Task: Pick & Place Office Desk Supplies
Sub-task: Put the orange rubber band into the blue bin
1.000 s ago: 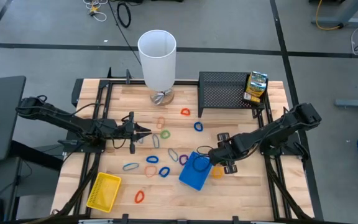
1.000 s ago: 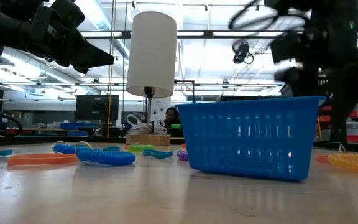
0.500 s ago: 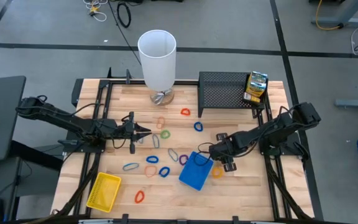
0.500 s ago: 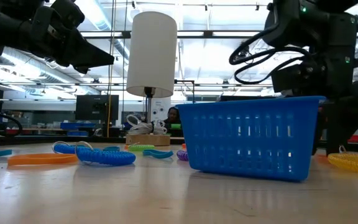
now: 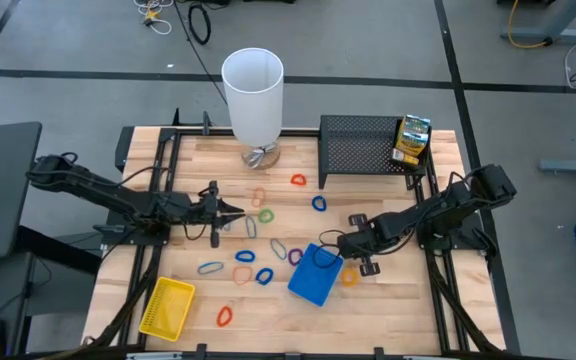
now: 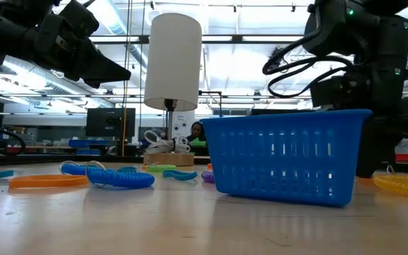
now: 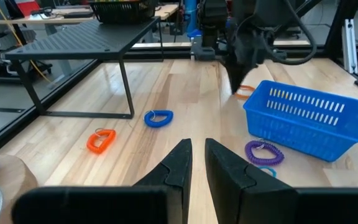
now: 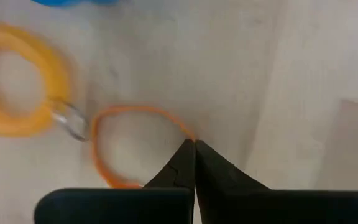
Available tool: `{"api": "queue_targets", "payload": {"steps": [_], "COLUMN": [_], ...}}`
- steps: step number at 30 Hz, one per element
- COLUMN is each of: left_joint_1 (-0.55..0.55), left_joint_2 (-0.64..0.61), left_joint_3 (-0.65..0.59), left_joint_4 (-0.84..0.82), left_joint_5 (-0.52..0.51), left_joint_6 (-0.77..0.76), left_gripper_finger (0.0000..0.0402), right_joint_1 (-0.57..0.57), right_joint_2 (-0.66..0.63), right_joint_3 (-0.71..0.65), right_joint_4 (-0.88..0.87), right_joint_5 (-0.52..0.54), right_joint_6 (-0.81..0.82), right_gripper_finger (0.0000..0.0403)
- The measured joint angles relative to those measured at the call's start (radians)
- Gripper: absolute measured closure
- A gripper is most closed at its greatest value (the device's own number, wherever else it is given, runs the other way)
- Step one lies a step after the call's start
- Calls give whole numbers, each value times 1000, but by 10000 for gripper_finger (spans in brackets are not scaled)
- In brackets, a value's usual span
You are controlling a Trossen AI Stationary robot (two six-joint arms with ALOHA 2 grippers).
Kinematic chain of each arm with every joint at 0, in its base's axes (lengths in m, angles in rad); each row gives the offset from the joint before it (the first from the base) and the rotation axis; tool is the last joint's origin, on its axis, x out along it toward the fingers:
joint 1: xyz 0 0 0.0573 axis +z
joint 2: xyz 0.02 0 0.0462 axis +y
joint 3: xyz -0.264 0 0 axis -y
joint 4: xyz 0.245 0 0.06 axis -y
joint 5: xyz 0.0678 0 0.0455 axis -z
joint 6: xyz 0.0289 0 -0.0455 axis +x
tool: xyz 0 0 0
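My right gripper [image 5: 351, 257] points down at the table beside the blue tray's [image 5: 315, 274] right side, shut on a thin orange rubber-band loop [image 8: 135, 146]. A thicker yellow loop [image 8: 17, 81] lies close by. In the low view the blue tray [image 6: 285, 156] hides its fingertips. My left gripper [image 5: 236, 210] hangs above the table's left middle, its fingers [image 7: 179, 163] a narrow slit apart with nothing between them. Several coloured loops [image 5: 244, 257] lie flat on the wood between the arms. A yellow tray [image 5: 167, 307] sits near the front left. My right gripper pinches the thin orange loop's strand [image 8: 188, 132] at one edge of the loop, between its two fingertips. The fingers come from above, pointing down. The rest of the loop [image 8: 101, 162] lies flat on the table.
A tall white cylinder [image 5: 253, 95] stands at the far middle. A black mesh rack [image 5: 368, 145] at the far right carries a green-yellow box [image 5: 411, 140]. An orange loop [image 5: 298, 181] and a blue loop [image 5: 319, 204] lie in front of the rack.
My right gripper has sunk toward the table beside the blue tray's right side and has closed its fingers. The tray and the loops lie where they were.
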Motion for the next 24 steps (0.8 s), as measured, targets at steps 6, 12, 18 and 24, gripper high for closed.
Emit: {"api": "queue_targets", "payload": {"steps": [6, 12, 18, 24], "left_joint_1": [0, 0, 0, 0], "left_joint_2": [29, 41, 41, 41], "left_joint_3": [0, 0, 0, 0], "left_joint_4": [32, 37, 38, 40], "left_joint_5": [0, 0, 0, 0], "left_joint_6": [-2, 5, 6, 8], "left_gripper_finger": [348, 348, 348, 348], "right_joint_1": [21, 46, 58, 52], "right_joint_2": [1, 1, -1, 0], "right_joint_3": [122, 310, 449, 460], "right_joint_4": [-190, -380, -349, -142], "right_joint_5": [108, 237, 263, 107], "right_joint_6": [6, -12, -116, -239], "right_gripper_finger": [401, 402, 402, 402]}}
